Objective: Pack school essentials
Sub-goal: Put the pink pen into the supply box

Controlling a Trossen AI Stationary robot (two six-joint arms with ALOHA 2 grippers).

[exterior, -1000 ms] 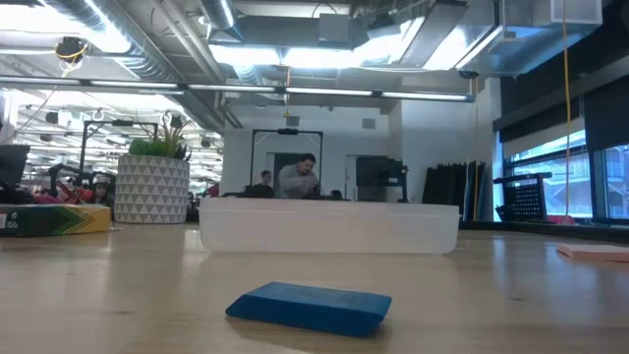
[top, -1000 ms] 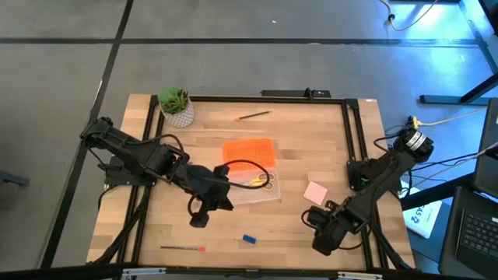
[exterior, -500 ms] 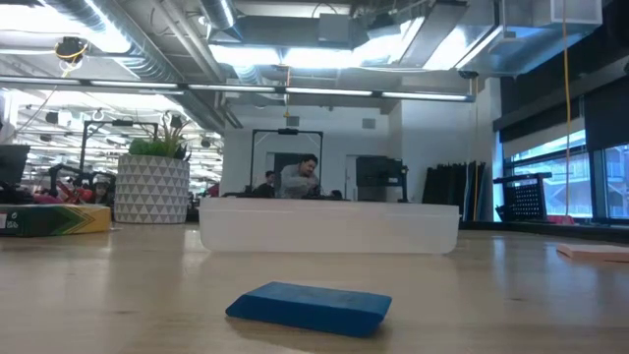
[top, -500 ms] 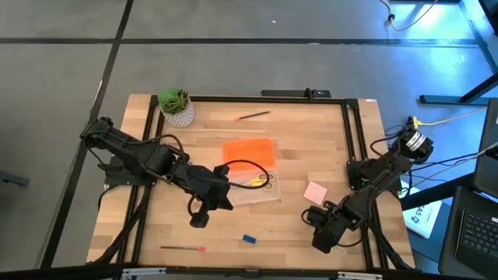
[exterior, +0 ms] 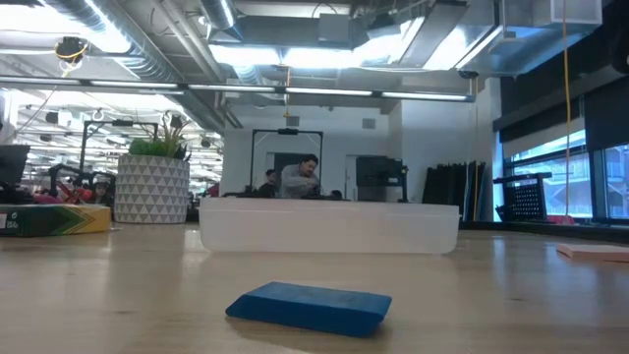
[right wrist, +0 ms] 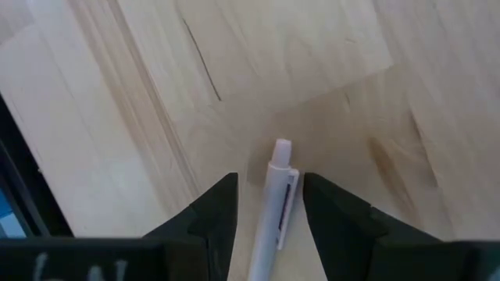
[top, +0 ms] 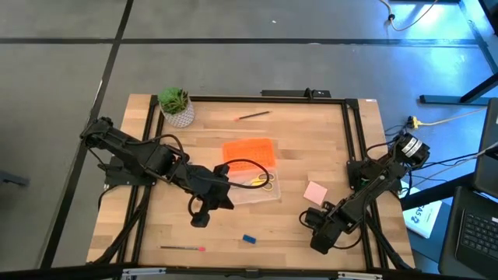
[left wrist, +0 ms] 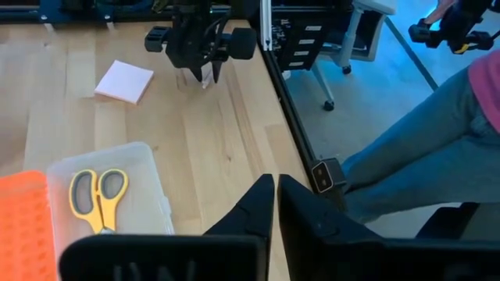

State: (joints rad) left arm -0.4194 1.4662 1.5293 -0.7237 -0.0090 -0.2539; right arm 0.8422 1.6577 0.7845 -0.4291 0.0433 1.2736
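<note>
My right gripper (top: 317, 227) is near the table's front right, part open around a white pen (right wrist: 277, 199); it also shows in the left wrist view (left wrist: 205, 69). My left gripper (left wrist: 276, 204) is shut and holds nothing, raised over the table's middle (top: 227, 201) beside the clear box (top: 258, 191). Yellow-handled scissors (left wrist: 98, 199) lie in that box. The pink pad (top: 314, 192), the blue block (exterior: 310, 307) and a thin pen (top: 183, 248) lie flat on the table. A pencil (top: 254, 115) lies near the far edge. A yellow-green crayon box (exterior: 54, 218) shows at the left in the low view. My right gripper has the pen's barrel (right wrist: 269, 234) between its two open fingers (right wrist: 223, 215). The fingers come from above, pointing steeply down, and the pen lies between them. Its clip end (right wrist: 281, 152) sticks out past the fingertips, on the wood.
An orange lid (top: 249, 149) lies beside the box on its far side. A potted plant (top: 177, 105) stands at the far left corner. A black rail (left wrist: 293, 117) runs along the table's right edge. A person's leg (left wrist: 422, 156) is just beyond the front edge.
My right gripper has sunk toward the table and the white pen now lies between its open fingers. Nothing on the table has moved.
</note>
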